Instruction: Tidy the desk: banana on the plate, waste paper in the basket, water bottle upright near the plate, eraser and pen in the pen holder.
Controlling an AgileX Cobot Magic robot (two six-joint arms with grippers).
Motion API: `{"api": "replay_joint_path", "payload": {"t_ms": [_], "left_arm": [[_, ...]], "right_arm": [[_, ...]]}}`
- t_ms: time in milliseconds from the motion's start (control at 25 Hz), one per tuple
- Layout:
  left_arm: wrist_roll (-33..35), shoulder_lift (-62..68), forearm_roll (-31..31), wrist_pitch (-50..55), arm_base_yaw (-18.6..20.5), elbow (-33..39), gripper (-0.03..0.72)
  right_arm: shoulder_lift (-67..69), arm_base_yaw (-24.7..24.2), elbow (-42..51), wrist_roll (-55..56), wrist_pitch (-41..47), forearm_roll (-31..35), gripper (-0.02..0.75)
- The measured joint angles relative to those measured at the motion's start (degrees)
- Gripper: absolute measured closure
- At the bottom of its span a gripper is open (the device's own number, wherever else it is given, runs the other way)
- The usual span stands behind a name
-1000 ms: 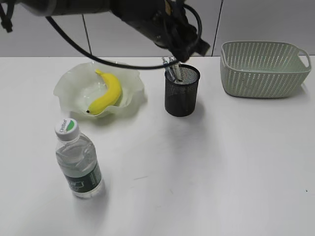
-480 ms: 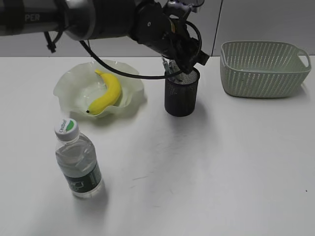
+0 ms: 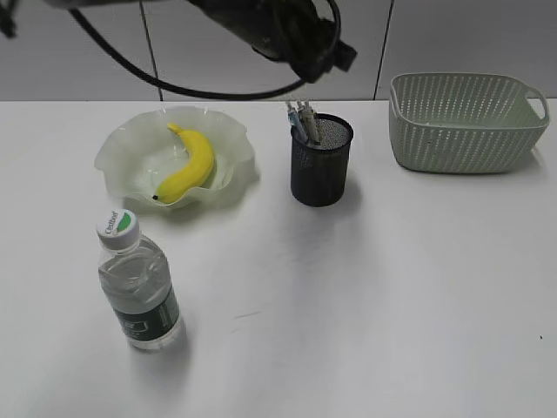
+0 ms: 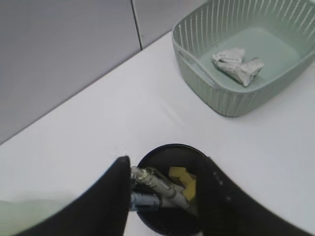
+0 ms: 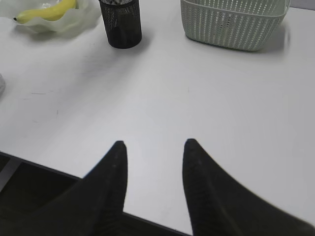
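The yellow banana lies in the ruffled pale green plate. Left of the front middle, the water bottle stands upright on the desk. Pens stick out of the black mesh pen holder, and the left wrist view shows a yellow eraser inside it. The waste paper lies in the basket. My left gripper hangs open above the pen holder, holding nothing. My right gripper is open and empty over the desk's near edge.
The basket stands at the back right. My left arm and its cables reach across the back, above the plate and the pen holder. The desk's front edge drops off below my right gripper.
My left gripper dipped to the pen holder's rim, opened wider and has now risen above it. The pens stay in the holder. The right arm has not moved.
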Motion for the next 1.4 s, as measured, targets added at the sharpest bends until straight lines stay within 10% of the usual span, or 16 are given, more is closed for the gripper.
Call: {"api": "replay_joint_path", "payload": {"t_ms": [240,600,1000,1400], "left_arm": [[0.0,-25.8,-0.3,-3.9,0.0,27.4,0.421],[-4.8,-73.8,-0.6,18.1,-0.1,57.0,0.414],[-4.7,-113.3,-0.7,30.1,-0.1,68.2,0.412],[-4.4,-115.8,-1.9,32.8,-0.2,70.0,0.399]], "right_arm": [[0.0,0.0,0.0,0.0,0.0,0.0,0.43],[0.0,0.0,0.0,0.0,0.0,0.0,0.43],[0.0,0.0,0.0,0.0,0.0,0.0,0.43],[-0.2,0.0,0.0,0.0,-0.1,0.1,0.426]]}}
